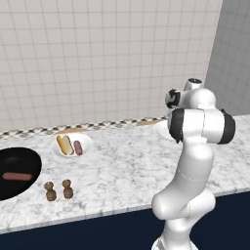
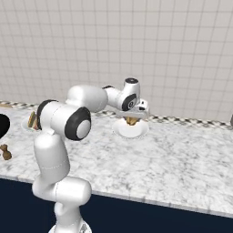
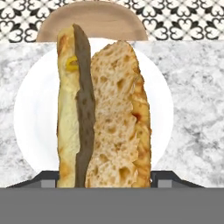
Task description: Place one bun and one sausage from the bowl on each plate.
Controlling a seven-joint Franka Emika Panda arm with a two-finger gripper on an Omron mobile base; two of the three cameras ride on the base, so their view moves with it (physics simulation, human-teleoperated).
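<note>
Over the right plate: a bun (image 3: 105, 113) is held level across the tool's axis, above the white plate (image 3: 30, 118), its near end between the fingertips (image 3: 48, 177).
Bun look: golden-tan crust on both outer edges, a porous pale crumb on the wider half, a dark lengthwise split between the halves, a small yellow spot near the far end of the narrower half.
Tool: the tool (image 2: 132, 119) is clasped on the bun, pointing down above the plate (image 2: 141, 130) near the back wall.
Left plate: a second plate (image 1: 57, 149) carries another bun (image 1: 64, 145) with a pinkish sausage (image 1: 78, 147) lying just beside it.
Bowl: the glossy black bowl (image 1: 19, 157) sits at the table's left end and holds a reddish-brown sausage (image 1: 17, 176).
Hidden or cut: the bowl's left part runs off the left base view; the arm covers most of the right plate there; the bun's near end is cut off in the hand view; in the right base view the bun shows as a small tan patch under the hand, too small for detail.
Other things: two small brown shakers (image 1: 58, 190) stand near the table's front edge, right of the bowl.
Table: grey-white marble table (image 1: 127, 171) with a dark blue front below.
Room: pale square-tiled wall (image 1: 107, 58), a patterned black-and-white strip along its foot, and a tan rounded board (image 3: 92, 22) behind the right plate.
</note>
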